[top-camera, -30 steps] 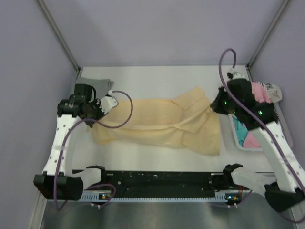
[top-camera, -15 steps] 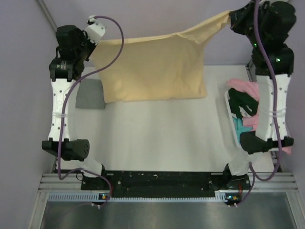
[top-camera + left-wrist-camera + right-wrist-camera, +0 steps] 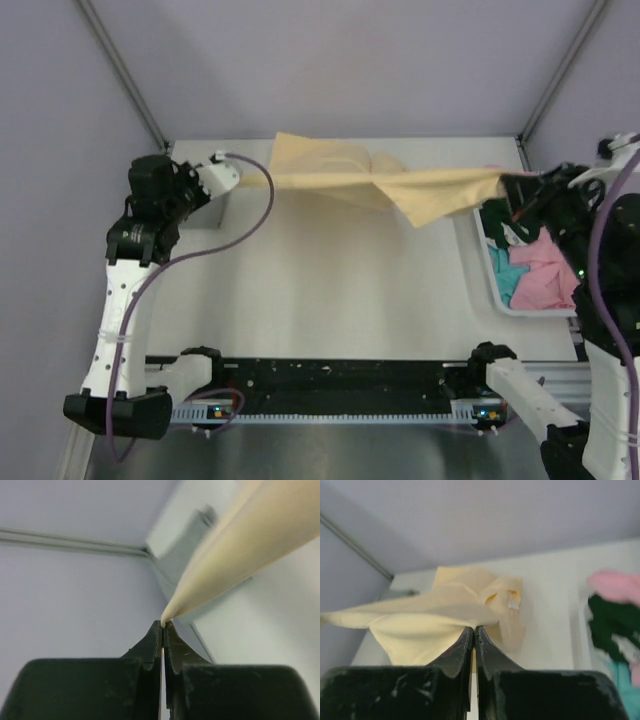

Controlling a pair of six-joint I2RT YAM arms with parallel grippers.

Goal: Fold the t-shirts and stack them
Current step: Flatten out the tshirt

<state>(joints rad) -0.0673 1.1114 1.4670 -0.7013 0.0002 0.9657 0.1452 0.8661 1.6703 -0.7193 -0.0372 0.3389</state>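
Yellow t-shirt (image 3: 400, 185) is hanging over the white desk (image 3: 330, 290) between lilac walls (image 3: 330, 60), left gripper (image 3: 163, 625) and right gripper (image 3: 473, 629) both clamping it tightly.

The yellow shirt (image 3: 240, 545) is blurred and runs off the left wrist view's top edge. The right arm (image 3: 620, 240), cut off rightward, hides part of the bin (image 3: 495, 280).

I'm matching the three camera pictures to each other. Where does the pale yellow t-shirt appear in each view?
Top external: the pale yellow t-shirt is stretched across the far side of the white table.
Left wrist: upper right, running away from the pinched tips of the left gripper.
Right wrist: centre left, draping from the shut right gripper.
Shared landmark: the white table, seen in all three views.
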